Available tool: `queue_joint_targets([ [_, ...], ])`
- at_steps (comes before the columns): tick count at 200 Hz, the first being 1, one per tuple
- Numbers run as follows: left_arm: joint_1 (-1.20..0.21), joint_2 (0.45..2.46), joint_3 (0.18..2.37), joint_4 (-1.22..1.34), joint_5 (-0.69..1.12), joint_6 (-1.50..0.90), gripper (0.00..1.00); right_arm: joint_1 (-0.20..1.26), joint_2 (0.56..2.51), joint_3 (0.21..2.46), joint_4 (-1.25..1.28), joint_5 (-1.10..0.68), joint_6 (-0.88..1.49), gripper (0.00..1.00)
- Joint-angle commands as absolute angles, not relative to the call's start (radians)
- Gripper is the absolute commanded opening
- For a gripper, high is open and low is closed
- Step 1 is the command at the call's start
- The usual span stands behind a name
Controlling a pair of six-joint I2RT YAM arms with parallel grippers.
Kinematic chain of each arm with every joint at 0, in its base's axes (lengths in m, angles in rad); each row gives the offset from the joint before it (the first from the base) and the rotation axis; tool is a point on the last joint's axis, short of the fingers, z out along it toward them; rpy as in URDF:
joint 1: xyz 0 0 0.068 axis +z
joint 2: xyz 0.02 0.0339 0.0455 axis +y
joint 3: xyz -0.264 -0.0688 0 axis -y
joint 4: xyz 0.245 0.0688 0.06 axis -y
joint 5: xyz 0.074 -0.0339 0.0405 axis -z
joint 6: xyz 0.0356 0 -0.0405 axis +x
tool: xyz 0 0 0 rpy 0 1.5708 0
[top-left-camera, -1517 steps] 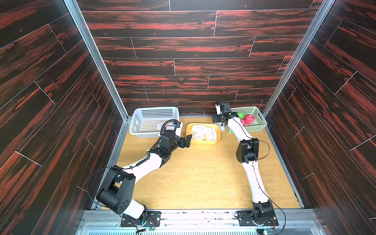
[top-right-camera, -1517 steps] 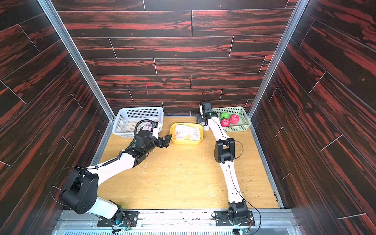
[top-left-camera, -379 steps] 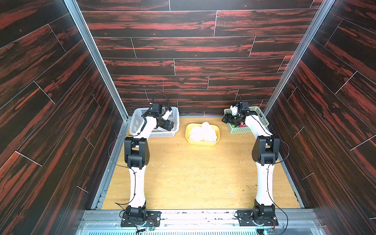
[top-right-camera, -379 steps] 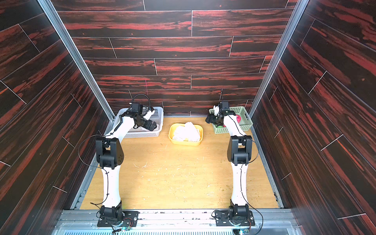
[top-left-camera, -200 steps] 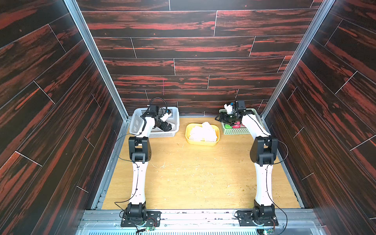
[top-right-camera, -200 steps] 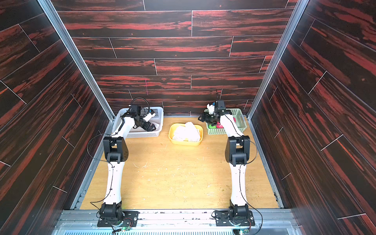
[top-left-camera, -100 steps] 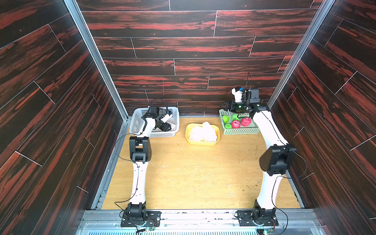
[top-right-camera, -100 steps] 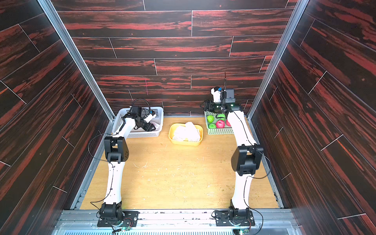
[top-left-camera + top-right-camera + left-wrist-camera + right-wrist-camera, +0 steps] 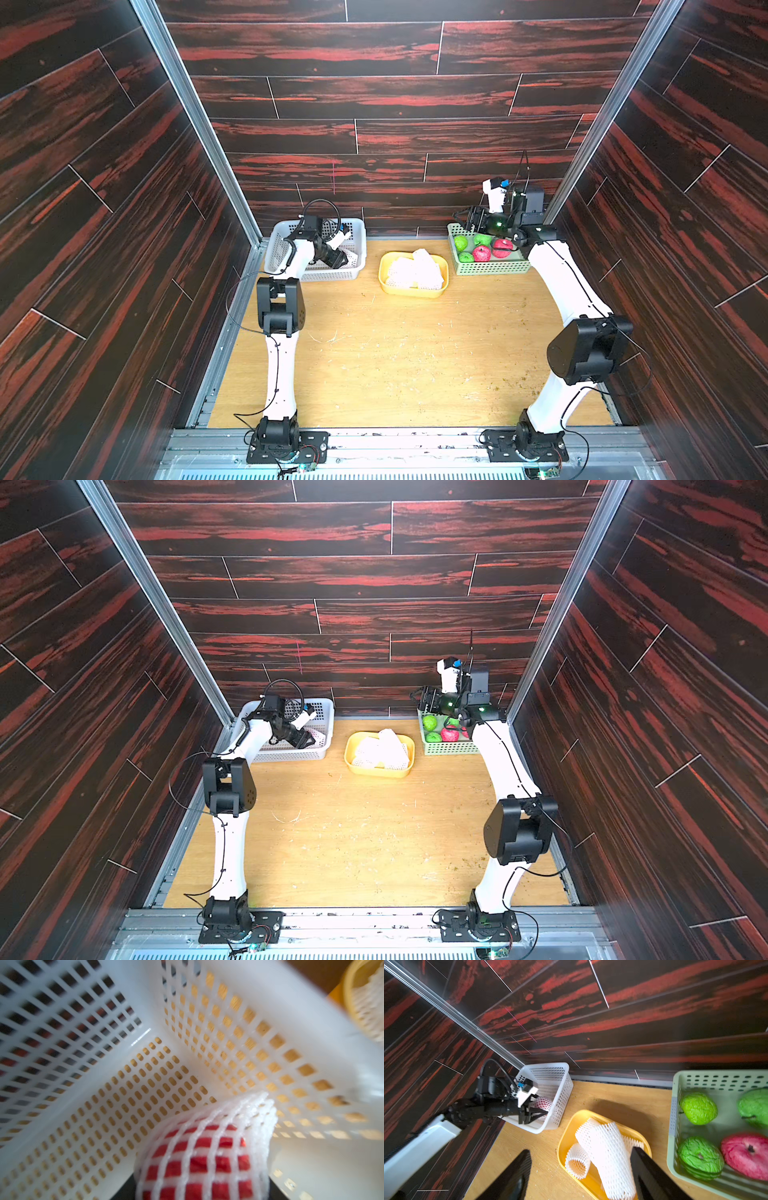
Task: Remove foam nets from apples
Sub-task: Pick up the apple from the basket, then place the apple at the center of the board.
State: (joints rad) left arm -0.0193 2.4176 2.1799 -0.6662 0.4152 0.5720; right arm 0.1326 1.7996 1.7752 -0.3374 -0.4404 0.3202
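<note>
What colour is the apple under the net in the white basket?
The apple is red under its white foam net; the left wrist view shows it best.

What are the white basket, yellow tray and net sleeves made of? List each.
White basket: apparently rigid moulded plastic, slight sheen, even grid holes.
Yellow tray: likely smooth plastic, rounded rim.
Foam nets: seemingly soft matte foam mesh, diamond holes, curled tubes.

Three green apples (image 9: 460,242), two red apples (image 9: 503,247), one netted red apple (image 9: 199,1159), three containers (image 9: 316,274), two arms (image 9: 280,365)
</note>
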Motion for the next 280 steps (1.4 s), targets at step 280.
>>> queue_joint_targets([
  [280,-0.675,1.678,1.039,-0.225,0.172,0.088,0.89,0.351,1.579,0.587,0.668,-0.567,0.294,0.79],
])
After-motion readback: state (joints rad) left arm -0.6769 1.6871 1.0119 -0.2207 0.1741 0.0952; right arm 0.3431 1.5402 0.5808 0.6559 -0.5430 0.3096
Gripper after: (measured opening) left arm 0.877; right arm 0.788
